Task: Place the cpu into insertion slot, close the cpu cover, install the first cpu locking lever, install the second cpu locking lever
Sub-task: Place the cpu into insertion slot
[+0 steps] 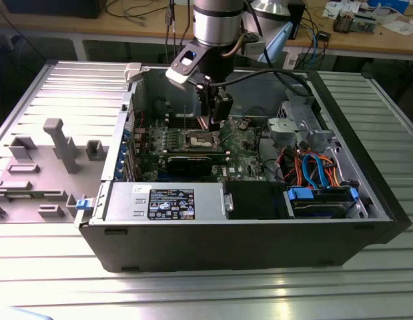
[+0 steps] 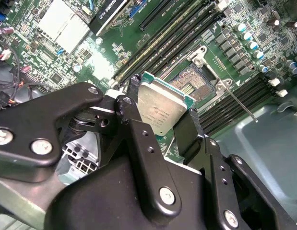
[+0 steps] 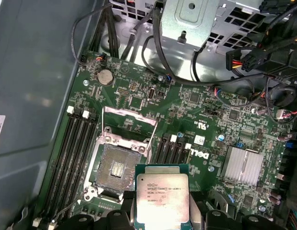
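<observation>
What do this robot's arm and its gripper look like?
The arm is a silvery cylinder with a black collar. A white camera box with a blue light sits at its wrist, and a black cable loops off it. The gripper is black, built of jointed links with silver screws.

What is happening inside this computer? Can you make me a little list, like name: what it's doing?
gripper: shut on the cpu, above the green motherboard
cpu: held by its edges, silvery face showing, not in the insertion slot
insertion slot: open, nothing in it
cpu cover: swung open, off the slot
steps done: cpu picked up
</observation>
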Available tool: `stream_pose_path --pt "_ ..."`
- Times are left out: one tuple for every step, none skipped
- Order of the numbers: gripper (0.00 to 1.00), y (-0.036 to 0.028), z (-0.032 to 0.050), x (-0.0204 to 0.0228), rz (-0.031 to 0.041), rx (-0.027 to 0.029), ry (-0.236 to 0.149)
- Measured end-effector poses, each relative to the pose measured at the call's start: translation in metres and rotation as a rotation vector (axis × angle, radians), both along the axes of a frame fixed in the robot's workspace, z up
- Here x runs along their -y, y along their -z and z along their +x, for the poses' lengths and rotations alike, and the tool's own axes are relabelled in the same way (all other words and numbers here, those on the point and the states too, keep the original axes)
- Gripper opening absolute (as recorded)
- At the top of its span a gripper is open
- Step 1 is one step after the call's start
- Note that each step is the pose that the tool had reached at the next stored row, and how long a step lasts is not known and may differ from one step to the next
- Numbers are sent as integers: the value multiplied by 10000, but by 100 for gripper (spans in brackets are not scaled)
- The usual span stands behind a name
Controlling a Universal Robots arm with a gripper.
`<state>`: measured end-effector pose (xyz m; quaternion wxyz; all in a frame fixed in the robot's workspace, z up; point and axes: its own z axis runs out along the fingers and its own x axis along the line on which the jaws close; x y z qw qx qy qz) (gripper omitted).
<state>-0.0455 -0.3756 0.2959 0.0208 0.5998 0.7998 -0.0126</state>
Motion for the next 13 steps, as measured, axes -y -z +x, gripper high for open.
stream_pose_path --pt "54 0 0 0 -2 0 35" --pt "54 0 0 0 -4 0 57" --pt "54 1 0 0 -4 0 74" --pt "54 1 0 0 -6 0 89" --pt "54 1 0 0 -6 0 107" --pt "54 1 0 0 -8 0 124" --pt "54 1 0 0 -9 0 150" --pt "54 1 0 0 -11 0 177" --pt "54 1 0 0 -13 0 205" --pt "54 2 0 0 -14 0 221" --pt "54 2 0 0 -15 0 237" --pt "54 2 0 0 -17 0 267" --pt "54 2 0 0 -19 0 289"
